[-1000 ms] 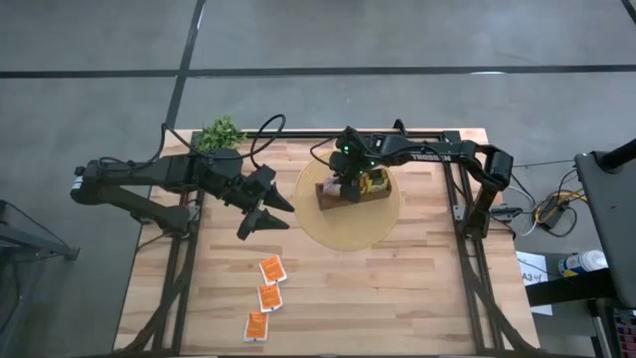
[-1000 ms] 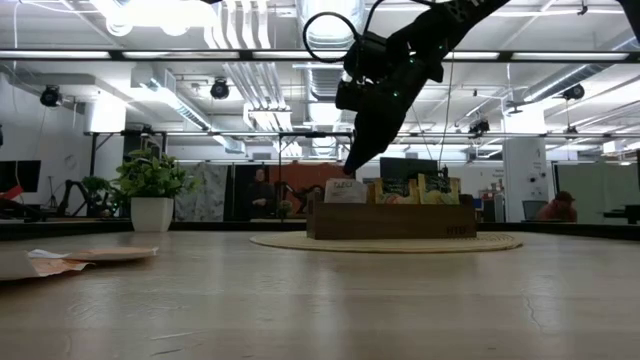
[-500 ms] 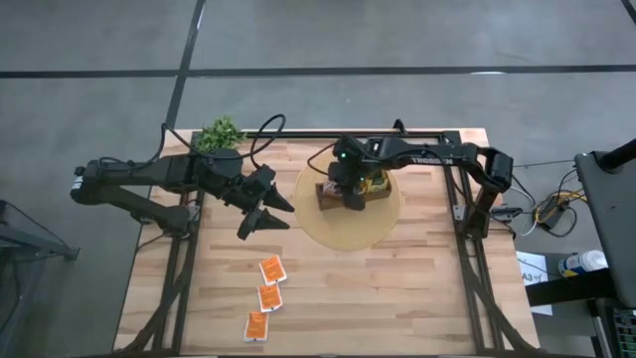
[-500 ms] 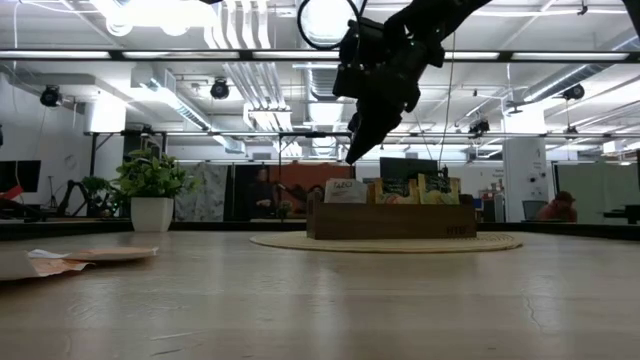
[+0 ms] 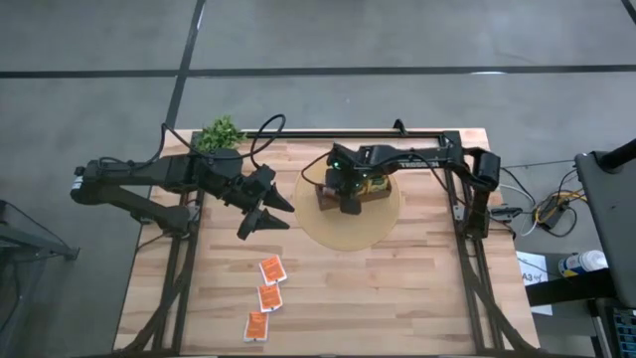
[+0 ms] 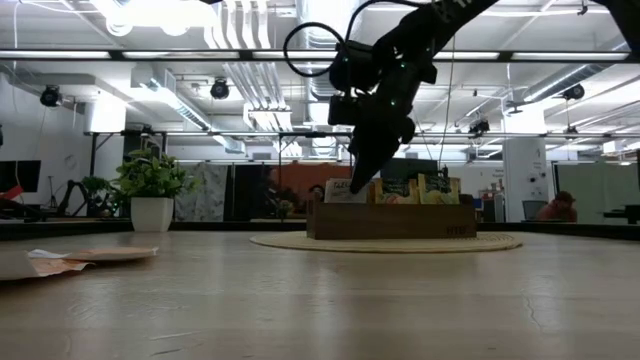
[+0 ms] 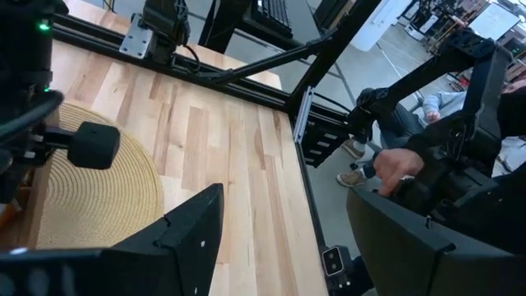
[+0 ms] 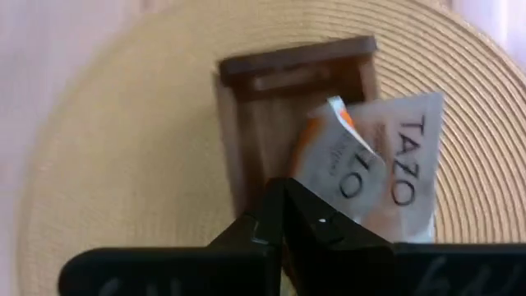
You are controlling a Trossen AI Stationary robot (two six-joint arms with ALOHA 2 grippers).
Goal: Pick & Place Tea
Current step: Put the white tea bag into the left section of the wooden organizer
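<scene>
A brown wooden box (image 6: 390, 220) stands on a round woven mat (image 5: 348, 227) and holds upright tea sachets: orange-and-white (image 8: 374, 164), green (image 6: 397, 188) and yellow (image 6: 437, 188). My right gripper (image 8: 283, 191) is shut, slanting down at the orange-and-white sachets (image 6: 343, 188) in the box's end compartment (image 8: 263, 115). Three orange sachets (image 5: 269, 296) lie flat near the table's front left. My left gripper (image 7: 288, 238) hovers open above the table's left half (image 5: 260, 211), with nothing between its fingers. My right gripper comes slanting from above, and its shut fingertips (image 8: 297, 205) stand right beside the front orange-and-white sachet's edge (image 8: 308, 168). The finger hides that sachet's nearer part. I cannot tell whether any of it lies between the fingers or whether they touch it.
A small potted plant (image 5: 221, 134) stands at the table's far left corner. Beyond the table's edge, the left wrist view shows a person's hand (image 7: 394, 168). Bare wood lies at the front right (image 5: 417, 288).
My right gripper has sunk toward the box's end compartment and tipped more steeply downward; its tip now stands level with the tops of the orange-and-white sachets. The sachets on the table have stayed where they were.
</scene>
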